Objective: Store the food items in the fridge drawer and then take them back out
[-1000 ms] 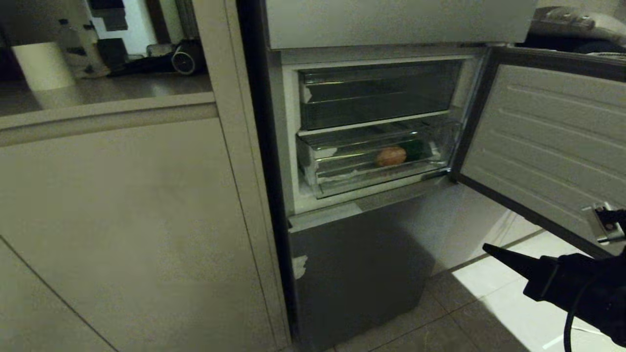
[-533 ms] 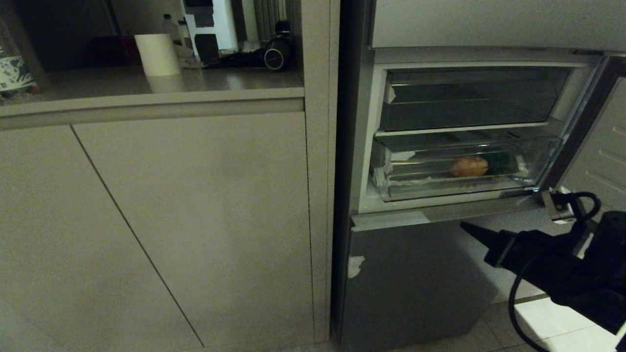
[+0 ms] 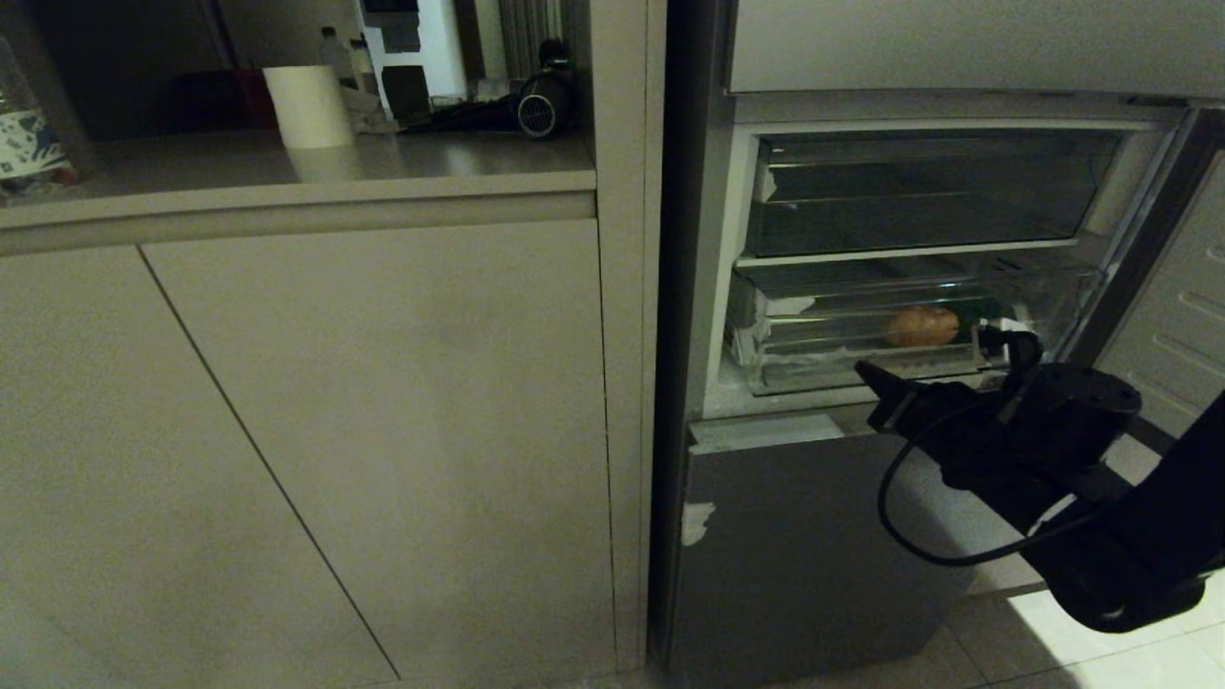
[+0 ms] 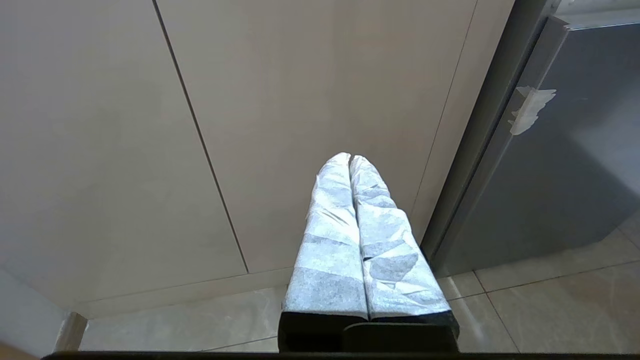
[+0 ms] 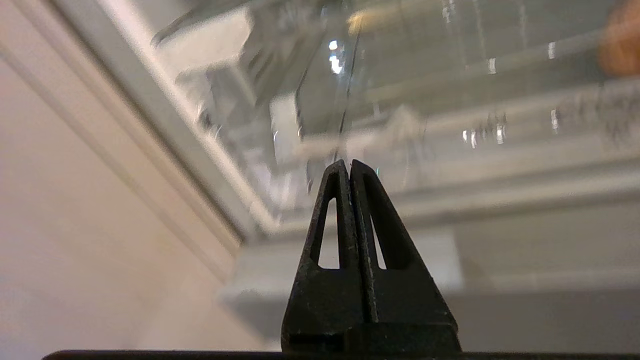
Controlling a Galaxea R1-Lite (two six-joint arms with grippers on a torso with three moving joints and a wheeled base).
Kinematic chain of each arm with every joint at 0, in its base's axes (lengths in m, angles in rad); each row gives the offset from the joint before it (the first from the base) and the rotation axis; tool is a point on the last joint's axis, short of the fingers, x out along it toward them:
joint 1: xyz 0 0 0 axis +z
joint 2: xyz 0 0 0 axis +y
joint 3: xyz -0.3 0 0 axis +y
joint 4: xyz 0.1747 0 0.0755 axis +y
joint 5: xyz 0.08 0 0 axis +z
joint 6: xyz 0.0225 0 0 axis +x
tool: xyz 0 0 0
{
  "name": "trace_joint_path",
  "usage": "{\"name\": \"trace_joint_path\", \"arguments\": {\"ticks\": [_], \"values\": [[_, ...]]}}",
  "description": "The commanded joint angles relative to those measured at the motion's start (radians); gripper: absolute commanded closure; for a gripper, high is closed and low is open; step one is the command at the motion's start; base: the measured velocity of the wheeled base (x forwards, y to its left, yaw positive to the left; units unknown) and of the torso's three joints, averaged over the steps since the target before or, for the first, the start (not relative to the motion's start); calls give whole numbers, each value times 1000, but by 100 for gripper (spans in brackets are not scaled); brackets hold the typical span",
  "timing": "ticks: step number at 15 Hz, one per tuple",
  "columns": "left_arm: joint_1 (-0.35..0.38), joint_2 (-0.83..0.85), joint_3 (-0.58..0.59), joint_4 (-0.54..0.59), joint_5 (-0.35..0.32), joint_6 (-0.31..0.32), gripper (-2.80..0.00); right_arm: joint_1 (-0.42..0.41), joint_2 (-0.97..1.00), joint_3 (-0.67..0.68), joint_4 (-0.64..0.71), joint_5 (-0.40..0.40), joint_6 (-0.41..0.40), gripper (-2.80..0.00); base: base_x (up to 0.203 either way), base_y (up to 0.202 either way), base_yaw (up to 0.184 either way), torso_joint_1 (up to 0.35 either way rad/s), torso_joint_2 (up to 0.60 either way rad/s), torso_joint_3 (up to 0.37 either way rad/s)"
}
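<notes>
The fridge drawer [image 3: 813, 356], a clear bin with white sticker scraps on its front, sits in the open fridge compartment. Inside it lies the orange-brown food item [image 3: 921, 326], and a dark-green lump [image 3: 971, 308] just to its right is partly hidden by my right wrist. My right gripper [image 3: 863, 369] is shut and empty. Its tip is level with the drawer's front lip, just in front of it. In the right wrist view, the right gripper [image 5: 347, 163] points at the clear drawer front [image 5: 450, 90]. My left gripper [image 4: 350, 158], wrapped in white tape, hangs shut near the floor before the cabinet.
The fridge door [image 3: 1182, 316] stands open at the right, beside my right arm. A shallower clear tray [image 3: 919, 191] sits above the drawer, and a grey lower door [image 3: 813, 545] is below. Beige cabinets [image 3: 383, 431] fill the left, with a paper roll [image 3: 308, 105] on the counter.
The head view swung at first, so the fridge now sits further right in the picture. My right gripper, still shut, rose and moved left, up to the drawer's front.
</notes>
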Motion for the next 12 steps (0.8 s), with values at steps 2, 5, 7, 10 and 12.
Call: {"name": "trace_joint_path", "arguments": {"ticks": [2, 5, 7, 10, 12], "values": [[0, 1, 0, 1, 0, 0, 0, -5, 83, -136, 28, 1, 0, 0, 0, 0, 0, 0, 0, 0], [0, 1, 0, 1, 0, 0, 0, -9, 123, -283, 126, 1, 0, 0, 0, 0, 0, 0, 0, 0], [0, 1, 0, 1, 0, 0, 0, -16, 149, -375, 190, 3, 1, 0, 0, 0, 0, 0, 0, 0], [0, 1, -1, 1, 0, 0, 0, -20, 189, -499, 292, 3, 7, 0, 0, 0, 0, 0, 0, 0], [0, 1, 0, 1, 0, 0, 0, -22, 205, -554, 352, 3, 11, 0, 0, 0, 0, 0, 0, 0]]}}
